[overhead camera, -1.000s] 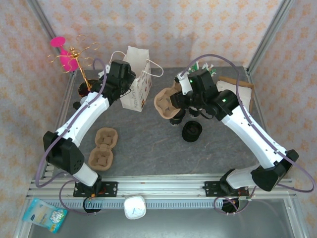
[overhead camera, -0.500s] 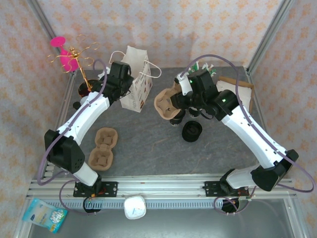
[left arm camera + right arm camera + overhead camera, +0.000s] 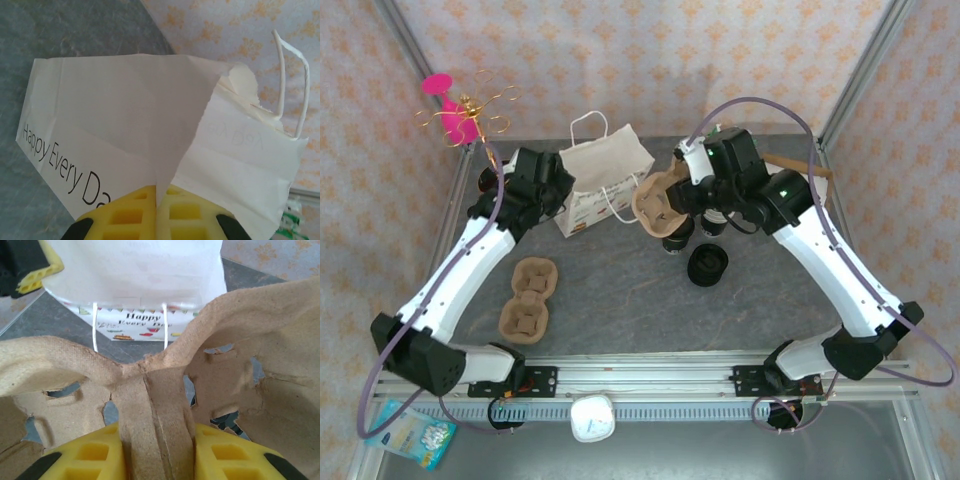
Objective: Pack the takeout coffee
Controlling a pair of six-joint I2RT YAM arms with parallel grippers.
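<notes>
The left gripper (image 3: 157, 216) is clenched on the top edge of the white paper bag (image 3: 605, 170). Its yellow fingers (image 3: 125, 217) pinch one thin wall of paper. The bag leans over at the back of the table (image 3: 620, 300) with its printed side facing forward. The right gripper (image 3: 157, 450) grasps the moulded-pulp cup carrier (image 3: 655, 205) by its central ridge and holds it tipped on edge, close to the bag's cord handles (image 3: 95, 325).

The takeout coffee (image 3: 677, 243) appears to be the small black cup standing on the table just beside the lower edge of the held carrier, near the low pile of black lids (image 3: 707, 265). The right arm shades it, so its top cannot be read clearly. Neither gripper touches it. A second carrier (image 3: 527, 300) lies flat on the left of the table.

As a paper cup it is probably light and thin-walled. The smooth sides would buckle under a hard squeeze and slip under a weak one. The rolled rim is likely the stiffest part, so the safest hold seems to be across the wall just under the rim, with the cup kept upright. Whether it holds liquid cannot be told, so any tilt risks a spill
</notes>
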